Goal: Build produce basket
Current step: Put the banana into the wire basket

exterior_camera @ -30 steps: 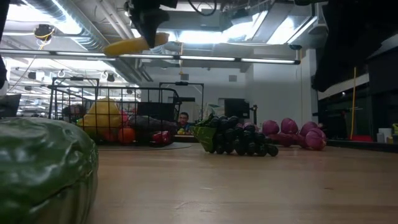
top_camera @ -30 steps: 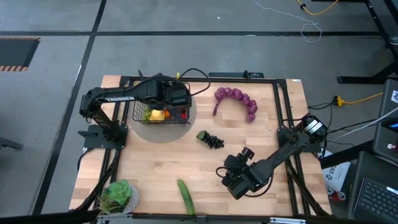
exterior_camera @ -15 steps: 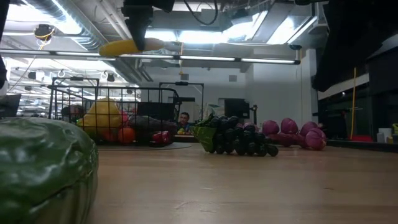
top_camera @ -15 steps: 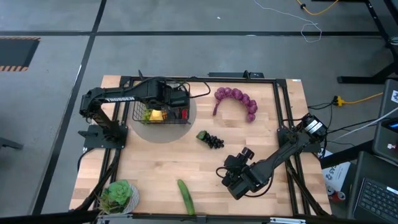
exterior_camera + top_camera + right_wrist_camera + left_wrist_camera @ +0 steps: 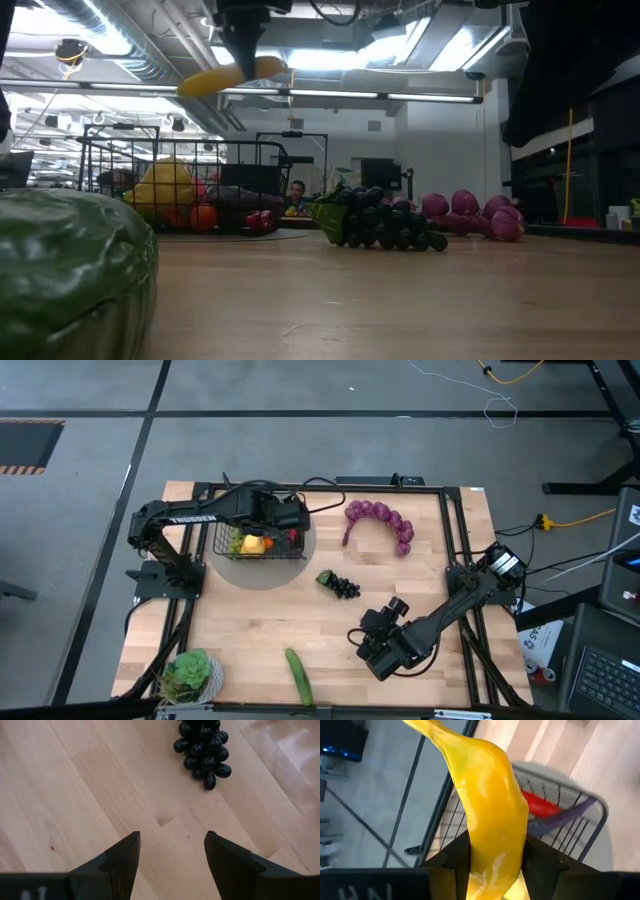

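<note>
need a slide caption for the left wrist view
Left gripper holds a yellow banana above the wire basket.

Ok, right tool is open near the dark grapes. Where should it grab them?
Probably across the middle of the grapes, coming from above. The bunch lies flat on the table as a narrow cluster, leaf end toward the basket, so the open right tool could straddle its short width.
</note>
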